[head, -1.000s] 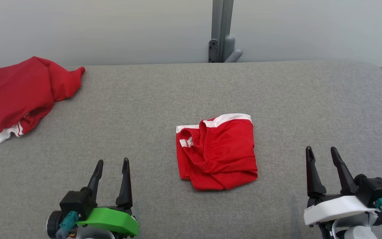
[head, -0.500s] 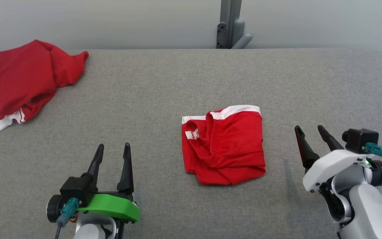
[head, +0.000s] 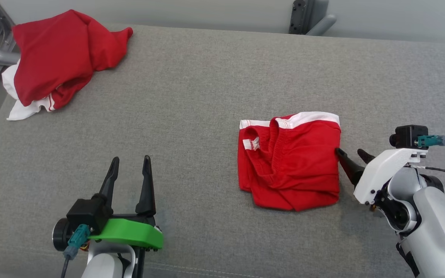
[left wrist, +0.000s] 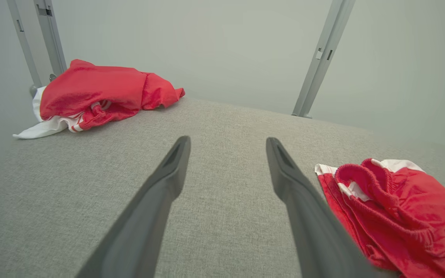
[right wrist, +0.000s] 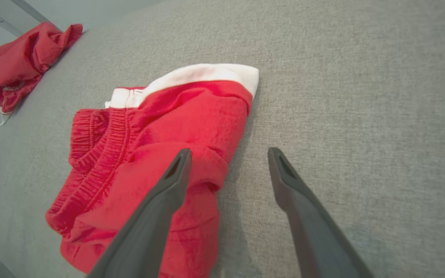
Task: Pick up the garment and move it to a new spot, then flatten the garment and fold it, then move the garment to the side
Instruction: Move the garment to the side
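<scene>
A: Where do we find the folded red garment (head: 290,162)?

B: Right at the tips of our right claw (head: 350,153). Its jaws stand wide apart with nothing gripped between them. In the right wrist view, one finger (right wrist: 158,208) lies over the garment's near edge and the other over the bare grey tabletop (right wrist: 361,96), so that edge falls between the two. We cannot tell whether the finger touches the cloth.

A: How does the garment lie in front of that claw?

B: It lies flat in a bundled fold. Its white band (head: 307,117) is along the edge farthest from us. The gathered elastic waist is bunched on the side turned away from the claw.

A: And our left claw (head: 130,158)?

B: Its jaws are spread wide too, and it is empty, over bare tabletop. The garment sits off to that claw's right, apart from it. In the left wrist view we see it just past the right-hand finger. A heap of red and white cloth (head: 60,54) lies far ahead of that claw and to its left, well apart from the folded garment.
</scene>
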